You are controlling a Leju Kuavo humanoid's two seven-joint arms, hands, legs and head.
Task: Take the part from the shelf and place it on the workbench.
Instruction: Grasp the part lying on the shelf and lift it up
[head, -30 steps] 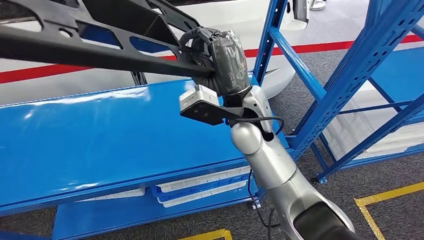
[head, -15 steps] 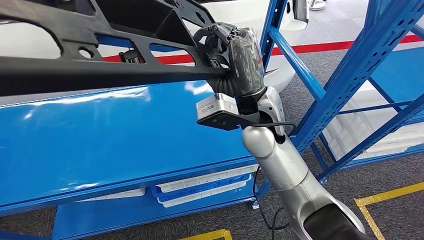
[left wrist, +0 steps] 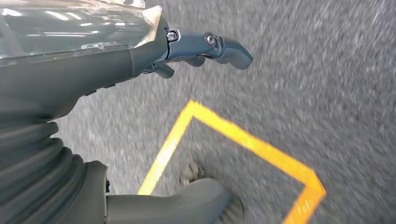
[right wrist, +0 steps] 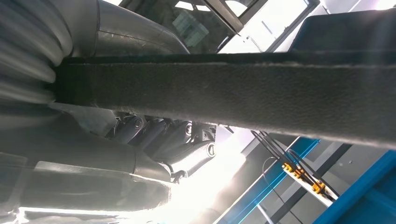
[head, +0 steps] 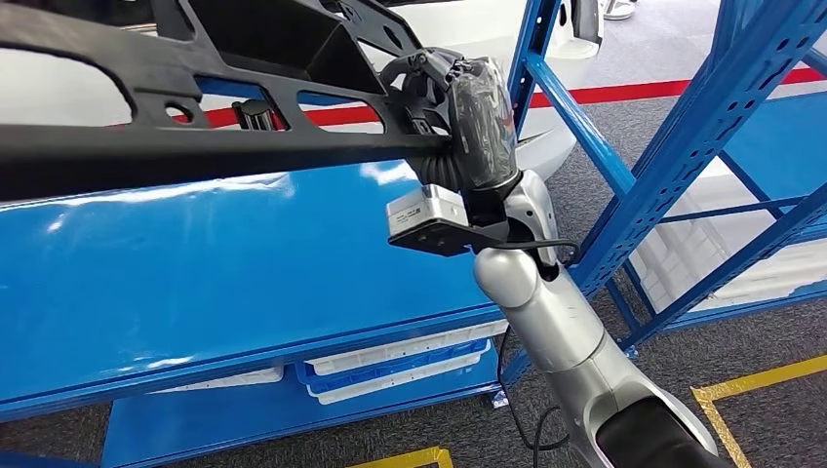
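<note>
Since the frame half a second back, right hand [head: 468, 117] and part have barely shifted in the head view: a slight drift sideways, camera bracket at the wrist following. Against the frame a full second back the change is larger, with hand and part both higher and further toward the blue upright [head: 534, 58].

State now: right hand is wrapped on the long black moulded part [head: 195, 146], gripping its near end. Right wrist view confirms it: dark fingers [right wrist: 182, 140] curl under the textured black bar [right wrist: 233, 98] of the part, thumb side on the other face. Part is carried in the air, running across the upper left of the head view above the glossy blue shelf deck [head: 195, 273], not resting on it as far as I can judge.

Left hand [left wrist: 205, 46] hangs over grey floor with a yellow tape corner [left wrist: 261, 149]; it holds nothing, fingers partly curled and slightly apart.

Progress, judged: pick-up from the shelf looks done, part is clear and held. Left to do: carry to the bench and set it down. No bench identifiable in these views, so the transfer appears barely begun.

Hidden or unclear:
- Far end of the part is cut off at the picture edge; full length unknown.
- Gap between part and shelf deck hard to read from this angle.
- Right wrist view is washed out by glare below the fingers.
- White trays [head: 390, 366] on the lower shelf level partly hidden.
</note>
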